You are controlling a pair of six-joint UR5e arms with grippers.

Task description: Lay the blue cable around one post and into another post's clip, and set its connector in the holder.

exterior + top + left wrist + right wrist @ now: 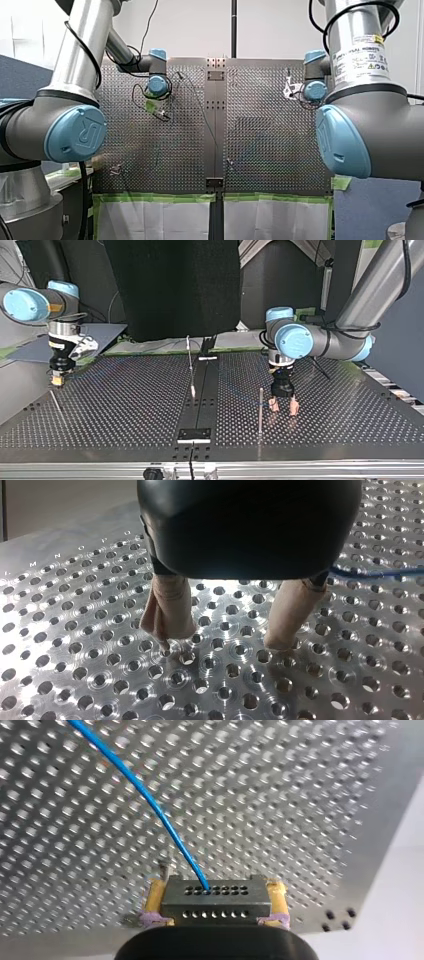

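Step in hand, as we judge it: routing the cable toward a post while the connector end is carried. Our right gripper [57, 381] hangs by the table [125, 415] edge at the top view's left. Its yellow pads [156, 896] are pressed onto the two ends of the dark connector [216, 901]. The blue cable [150, 805] leaves the connector's face and runs out over the table. Our left gripper [225, 642] sits low over the table, near the upright post [260, 410] that stands toward the top view's near edge. Its beige pads [167, 610] are spread wide, tips at or just off the surface, with nothing between them. The cable passes beside one finger, outside the gap. To do this well, in our judgement: shift the left gripper until the cable lies between the pads before pinching, and hold the cable low against the post. Move the right gripper slowly with some slack, so the pull does not twist the connector. We cannot tell which fixture is the holder.
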